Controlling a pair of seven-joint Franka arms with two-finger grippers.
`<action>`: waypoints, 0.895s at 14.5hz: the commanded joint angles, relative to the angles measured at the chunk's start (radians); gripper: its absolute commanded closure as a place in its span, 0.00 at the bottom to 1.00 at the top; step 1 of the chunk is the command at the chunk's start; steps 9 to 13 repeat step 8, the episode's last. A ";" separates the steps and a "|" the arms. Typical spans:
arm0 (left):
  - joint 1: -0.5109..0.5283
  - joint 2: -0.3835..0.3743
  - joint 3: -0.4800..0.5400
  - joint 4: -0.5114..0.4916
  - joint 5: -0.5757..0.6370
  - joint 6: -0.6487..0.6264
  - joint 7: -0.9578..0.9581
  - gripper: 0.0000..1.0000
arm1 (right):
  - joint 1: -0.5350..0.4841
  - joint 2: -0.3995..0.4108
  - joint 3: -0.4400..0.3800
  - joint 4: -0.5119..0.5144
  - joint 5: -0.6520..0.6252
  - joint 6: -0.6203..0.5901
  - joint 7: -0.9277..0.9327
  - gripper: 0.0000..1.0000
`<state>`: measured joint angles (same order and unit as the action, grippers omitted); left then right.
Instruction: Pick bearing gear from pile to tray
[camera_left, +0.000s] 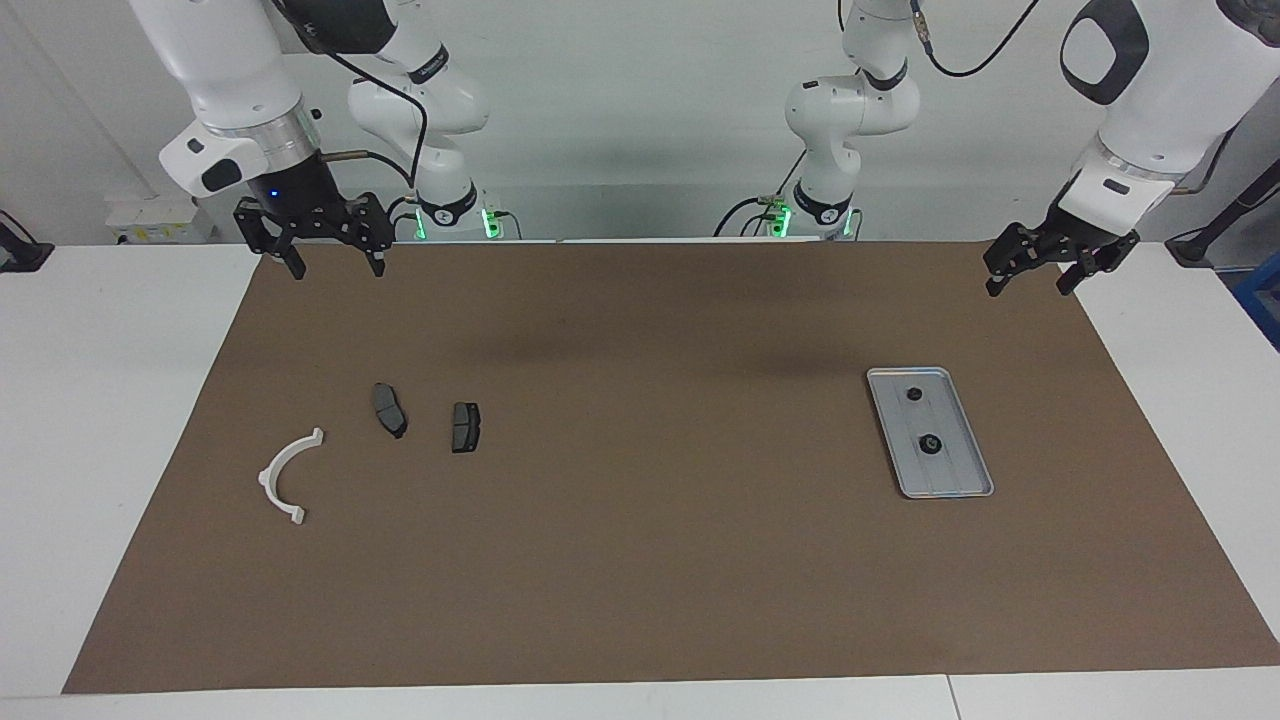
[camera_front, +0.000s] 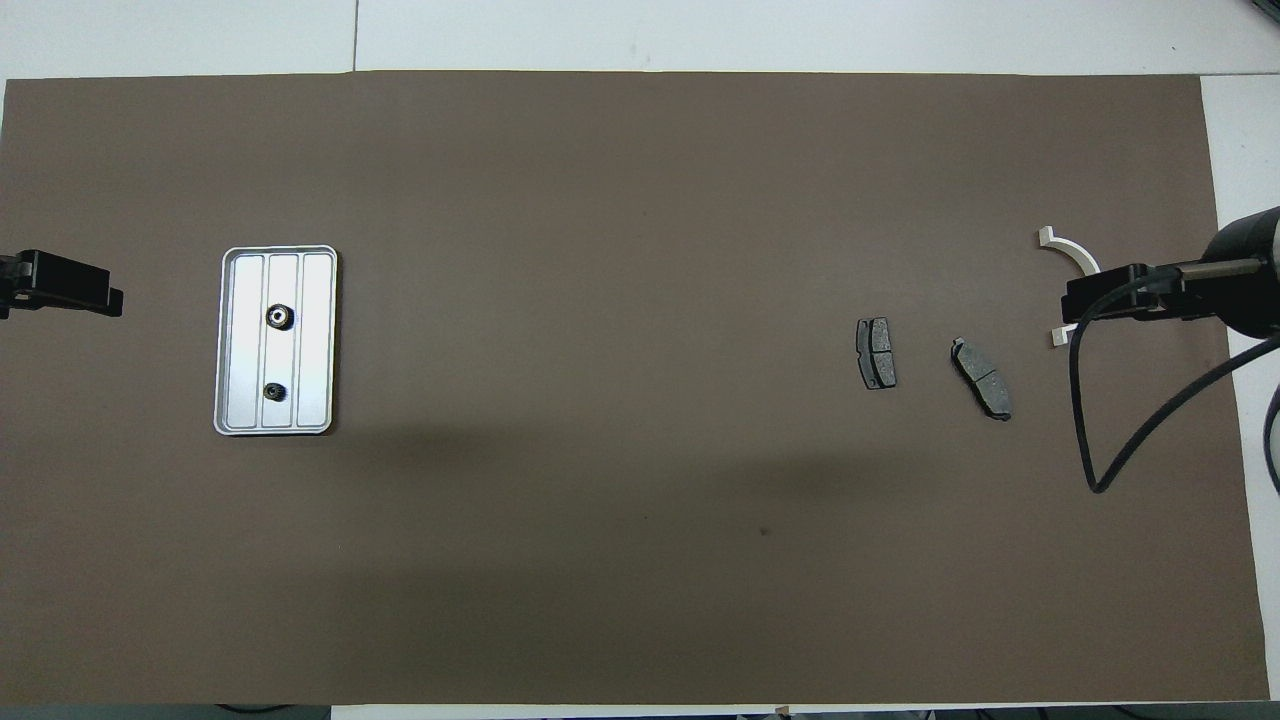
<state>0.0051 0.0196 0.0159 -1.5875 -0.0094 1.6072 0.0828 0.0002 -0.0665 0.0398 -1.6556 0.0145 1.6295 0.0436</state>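
Note:
The silver tray (camera_left: 956, 472) (camera_front: 318, 340) lies on the brown mat toward the left arm's end. Two small black bearing gears (camera_left: 913, 394) (camera_left: 930, 444) rest in it, also seen from above (camera_front: 279, 317) (camera_front: 273, 391). The pile toward the right arm's end shows a white arc (camera_left: 285, 475) (camera_front: 1072, 250) and two dark pads (camera_left: 389, 409) (camera_left: 465, 426). My left gripper (camera_left: 1028, 288) (camera_front: 115, 298) hangs open and empty, high over the mat's edge beside the tray. My right gripper (camera_left: 338, 268) (camera_front: 1068, 305) hangs open and empty, high over the arc's spot.
The brown mat (camera_left: 640, 560) covers most of the white table (camera_left: 110, 400). A black cable (camera_front: 1090, 420) loops down from the right arm over the mat near the pads (camera_front: 876, 353) (camera_front: 982, 378).

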 joint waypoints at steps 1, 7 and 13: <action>-0.022 0.010 -0.017 0.030 -0.003 -0.020 -0.009 0.00 | -0.019 -0.001 0.006 -0.006 0.002 0.010 -0.033 0.00; -0.024 0.010 -0.027 0.027 0.000 -0.021 -0.014 0.00 | -0.017 -0.001 0.006 -0.006 0.002 0.010 -0.031 0.00; -0.024 0.010 -0.027 0.029 0.000 -0.021 -0.014 0.00 | -0.017 -0.001 0.006 -0.006 0.002 0.010 -0.031 0.00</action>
